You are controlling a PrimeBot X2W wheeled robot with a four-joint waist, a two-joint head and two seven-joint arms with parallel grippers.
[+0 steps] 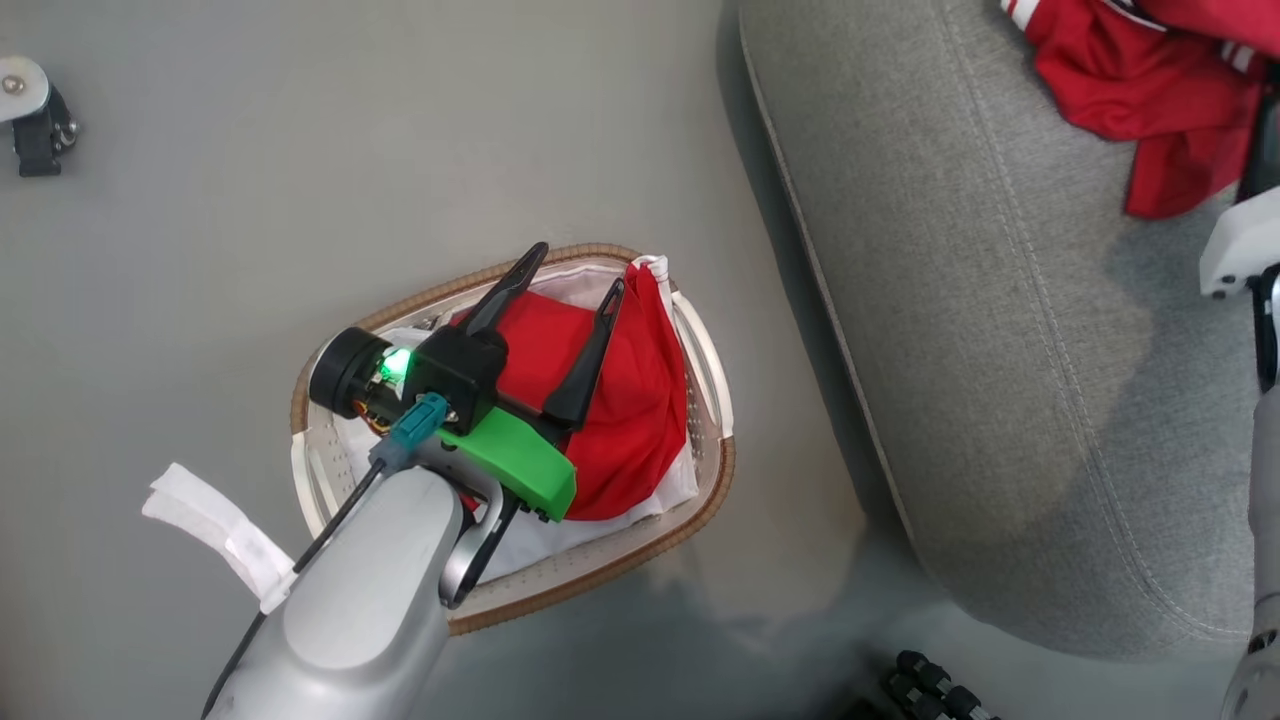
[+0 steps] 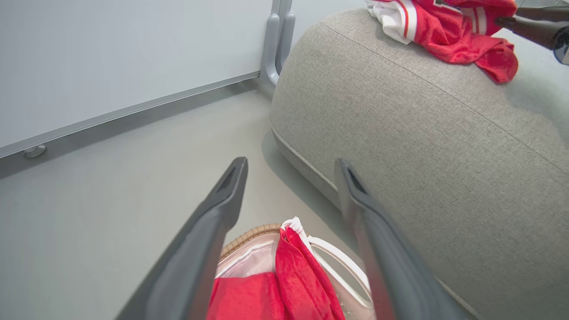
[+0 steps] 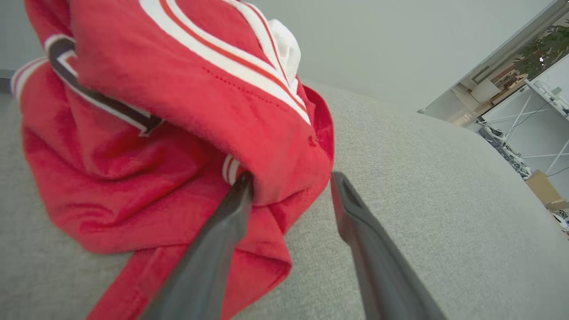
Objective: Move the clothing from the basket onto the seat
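A plain red garment [image 1: 620, 400] lies in the white oval basket [image 1: 715, 400] on the floor, over its white liner. My left gripper [image 1: 578, 268] hangs just above it, open, with nothing between its fingers; the left wrist view has the garment [image 2: 266, 293] below the spread fingers [image 2: 213, 222]. The red jersey [image 1: 1140, 80] with white stripe trim lies bunched on the grey seat [image 1: 1000, 350]. My right gripper [image 3: 292, 177] is open at the jersey [image 3: 178, 133], its left finger [image 3: 213, 249] against a fold of the cloth and its right finger over bare cushion.
The seat's rounded edge [image 2: 311, 169] stands close to the right of the basket. A caster [image 1: 30, 110] sits on the floor at the far left. A wall with a baseboard [image 2: 133, 106] and a partition foot [image 2: 278, 44] lie beyond. Dark knobbed parts [image 1: 935, 690] show at the bottom.
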